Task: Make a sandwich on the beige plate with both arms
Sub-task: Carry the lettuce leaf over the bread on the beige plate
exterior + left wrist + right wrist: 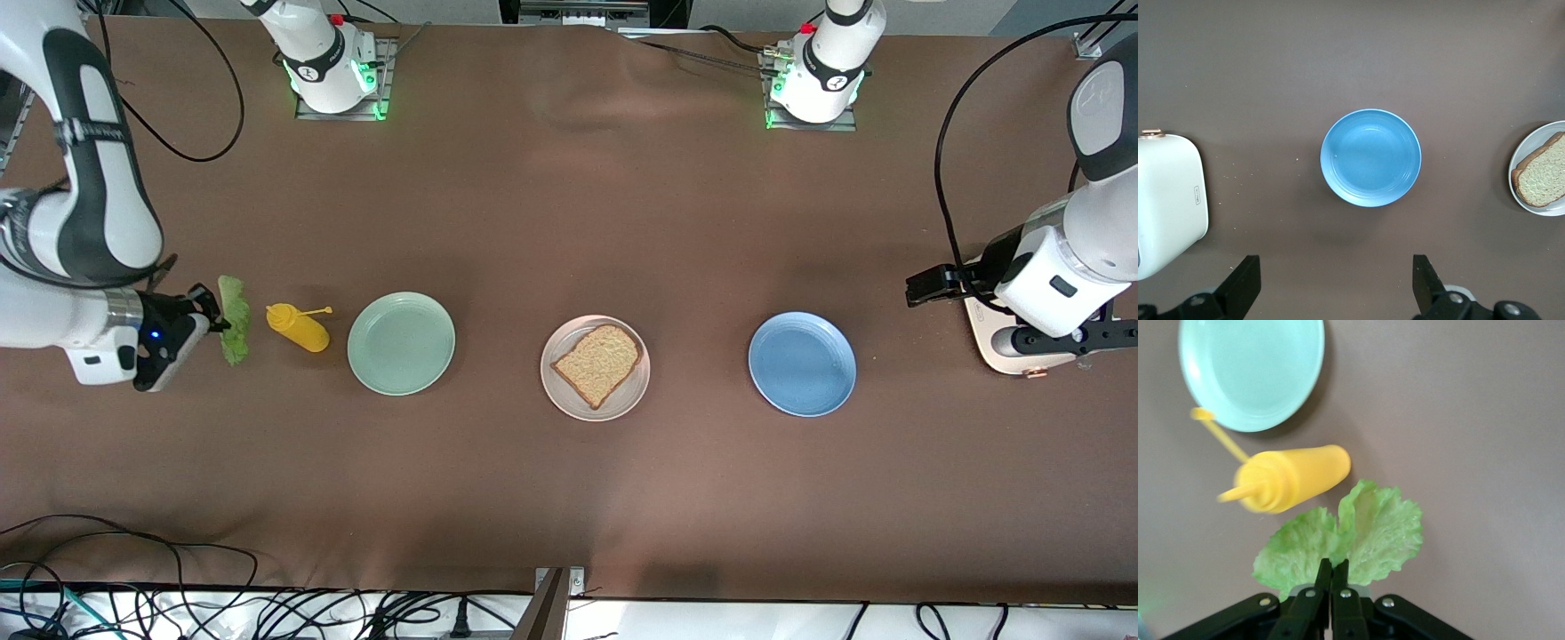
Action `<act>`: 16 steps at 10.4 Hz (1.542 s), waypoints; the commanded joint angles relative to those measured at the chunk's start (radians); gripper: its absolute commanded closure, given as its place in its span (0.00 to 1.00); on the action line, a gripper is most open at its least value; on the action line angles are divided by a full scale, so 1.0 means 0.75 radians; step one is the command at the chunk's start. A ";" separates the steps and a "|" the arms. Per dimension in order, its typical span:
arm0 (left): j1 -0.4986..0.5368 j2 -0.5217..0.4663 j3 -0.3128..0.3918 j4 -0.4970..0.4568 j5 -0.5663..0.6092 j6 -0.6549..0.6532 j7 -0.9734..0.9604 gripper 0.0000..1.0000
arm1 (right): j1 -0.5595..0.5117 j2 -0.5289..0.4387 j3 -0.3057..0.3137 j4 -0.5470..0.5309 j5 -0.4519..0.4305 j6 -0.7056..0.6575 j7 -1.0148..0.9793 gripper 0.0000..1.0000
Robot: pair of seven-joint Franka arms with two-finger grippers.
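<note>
Lettuce leaf (235, 331) is pinched at one edge by the right gripper (213, 322), fingers (1331, 583) shut tight on it; it hangs over the desk (569, 498) at the right arm's end, just beside the yellow squeeze bottle (300, 327) standing upright. Whether the leaf is fully clear of the desk you cannot tell.

Step in hand, as judged: carry the leaf to the beige plate (564, 396) and lay it on the bread.
- Lift enough that the hanging leaf clears the bottle and the green plate (401, 343), which both lie between you and the target.
- Centre the leaf over the bread slice (598, 363) before you release; the grip is on the edge, so the leaf's body sits off from the fingers.
- Lower close before opening, since a thin leaf may drift or cling to a finger.

Appearance: leaf is ruffled, pale to bright green, two lobes spreading from the pinch. Bread is one square brown slice with darker crust, flat on the beige plate at mid-desk.

Left gripper (1338, 287) waits with fingers wide, near the blue plate (802, 364) and over the white appliance (1005, 347) at the left arm's end.
</note>
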 commanded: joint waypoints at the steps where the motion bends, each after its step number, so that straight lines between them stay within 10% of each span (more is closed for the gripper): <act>1: -0.009 -0.007 0.007 0.000 0.019 -0.002 0.011 0.00 | -0.022 -0.126 0.022 0.003 0.021 -0.145 -0.010 1.00; 8: -0.003 -0.005 0.007 -0.002 0.019 -0.004 0.011 0.00 | 0.380 -0.157 0.091 0.120 0.023 -0.175 0.801 1.00; 16: -0.007 -0.007 0.007 -0.002 0.019 -0.004 0.011 0.00 | 1.016 0.368 -0.176 0.551 0.322 0.120 1.490 1.00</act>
